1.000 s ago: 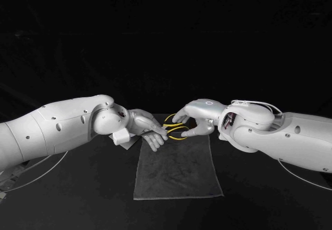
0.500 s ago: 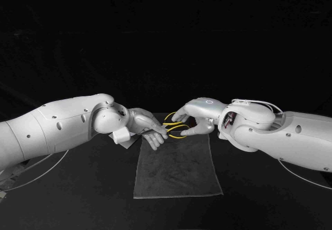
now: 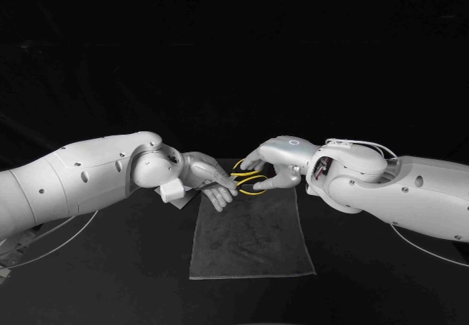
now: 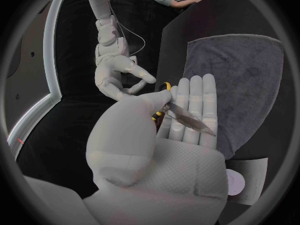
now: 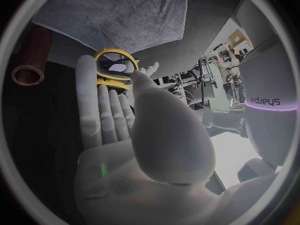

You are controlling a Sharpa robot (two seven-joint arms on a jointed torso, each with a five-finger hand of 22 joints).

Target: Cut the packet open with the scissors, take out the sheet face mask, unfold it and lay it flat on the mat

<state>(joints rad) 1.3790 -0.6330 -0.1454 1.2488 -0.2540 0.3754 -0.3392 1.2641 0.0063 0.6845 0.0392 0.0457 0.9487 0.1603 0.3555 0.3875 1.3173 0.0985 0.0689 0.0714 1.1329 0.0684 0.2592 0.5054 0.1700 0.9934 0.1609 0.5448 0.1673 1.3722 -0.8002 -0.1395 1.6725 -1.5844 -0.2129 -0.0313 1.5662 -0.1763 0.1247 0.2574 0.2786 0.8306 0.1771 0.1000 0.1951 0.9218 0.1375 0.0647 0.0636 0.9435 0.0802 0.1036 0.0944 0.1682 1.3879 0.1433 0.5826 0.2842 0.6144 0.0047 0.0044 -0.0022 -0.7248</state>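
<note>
- Since one second ago, the right hand [image 3: 276, 168] has come slightly higher and nearer to the left hand [image 3: 207, 181], and the yellow loops [image 5: 111, 81] have risen a little with it. The mat [image 3: 252, 237] has not shifted.
- Left fingers [image 4: 200, 100] lie straight and together. The scissors [image 4: 187, 117] rest across them by the blades, and the thumb presses down near the pivot, so this hand pinches the blades.
- Right fingers [image 5: 87, 85] are apart and reach the loops at their tips, with the thumb just beside one ring. I cannot tell if a finger is already through a ring or if the grip is firm.
- Scissors are stiff, and the steel blades look smooth, so I judge they can slide under the thumb. The loops are the correct place to take hold, before the left thumb lets go.
- Beyond the left fingertips lies the mat, soft and dull like cloth, flat on the black table [image 3: 117, 271].
- Behind the left palm, near the wrist and beside the mat's far left corner, sits a white flat thing that I take for the packet [image 3: 176, 194], not yet cut.
- Such a packet is probably light, thin and slippery. I would hold it close to one short edge and cut just inside the seal.
- A brown tube [image 5: 28, 70] lies beside the right fingers, apart from the mat.
</note>
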